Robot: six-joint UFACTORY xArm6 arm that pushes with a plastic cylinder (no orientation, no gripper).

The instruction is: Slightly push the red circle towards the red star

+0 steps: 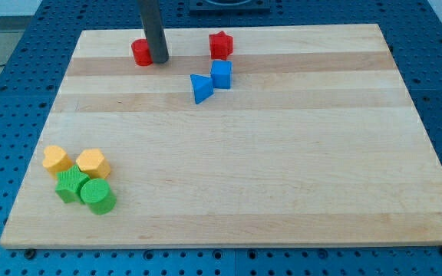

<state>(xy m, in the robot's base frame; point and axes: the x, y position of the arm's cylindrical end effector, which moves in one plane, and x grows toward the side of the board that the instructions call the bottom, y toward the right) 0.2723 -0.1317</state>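
Pushing the red circle (pixel 140 52) toward the red star (pixel 220 44) along the board's far edge.

I have no pincer to open or clench, only a rod; my tip (pixel 158 59) rests touching the circle's 3 o'clock side, between circle and star. To do this well, I judge I should circle round to its 9 o'clock flank, then nudge briefly toward 3 o'clock, staying above the blue cube (pixel 221 74) and blue triangle (pixel 200 88).

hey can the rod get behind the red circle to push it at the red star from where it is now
Probably yes, after a detour. My tip touches the red circle on its right, the side facing the red star. It must round to the circle's left; nothing blocks that path.
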